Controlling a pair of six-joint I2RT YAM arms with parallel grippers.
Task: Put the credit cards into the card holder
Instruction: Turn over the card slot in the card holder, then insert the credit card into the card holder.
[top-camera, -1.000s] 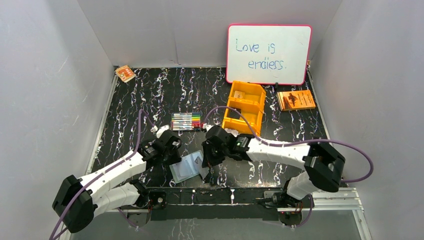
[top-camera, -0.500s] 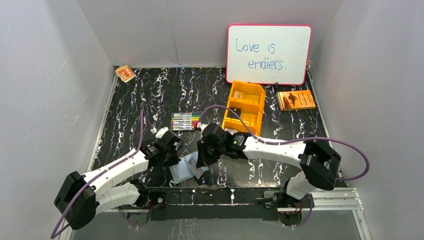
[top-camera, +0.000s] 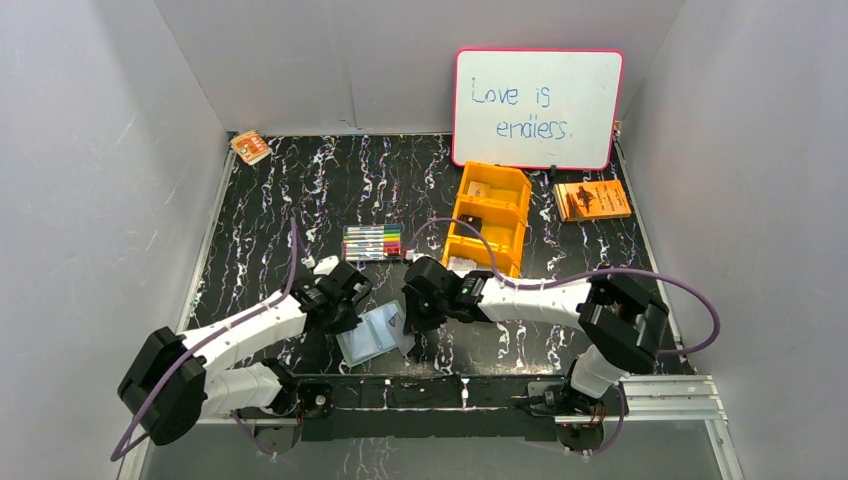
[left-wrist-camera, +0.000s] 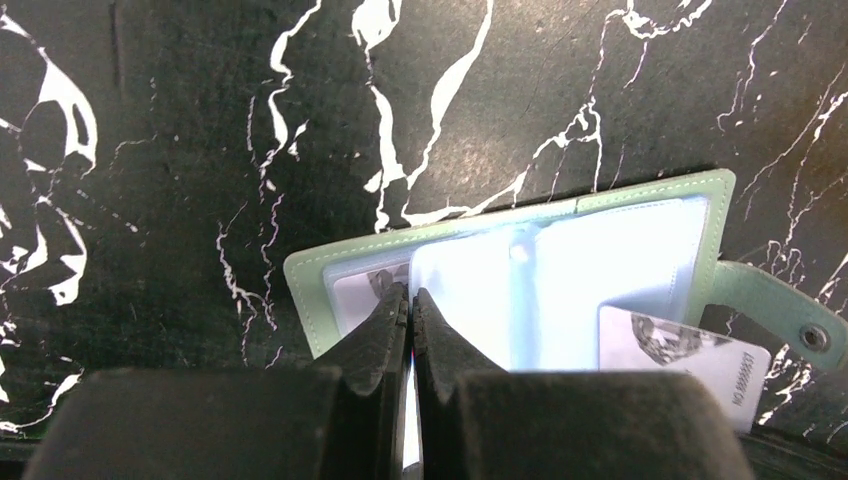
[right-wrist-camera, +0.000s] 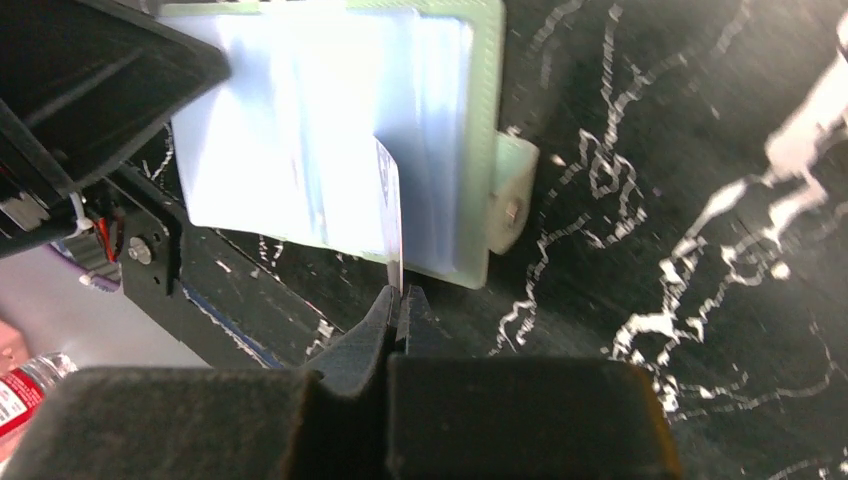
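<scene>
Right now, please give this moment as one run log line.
left hand shut on card holder pocket | right hand shut on credit card | card tilted over open holder, not fully in

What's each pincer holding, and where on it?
Right pincer: credit card, by its near edge. Left pincer: card holder, by an inner pocket sleeve.

top view bright, even, sharp. both wrist views: holder (left-wrist-camera: 560, 290) pockets blown out by glare; left hand (left-wrist-camera: 408, 300) and right hand (right-wrist-camera: 398, 295) dark, blurred up close.
</scene>
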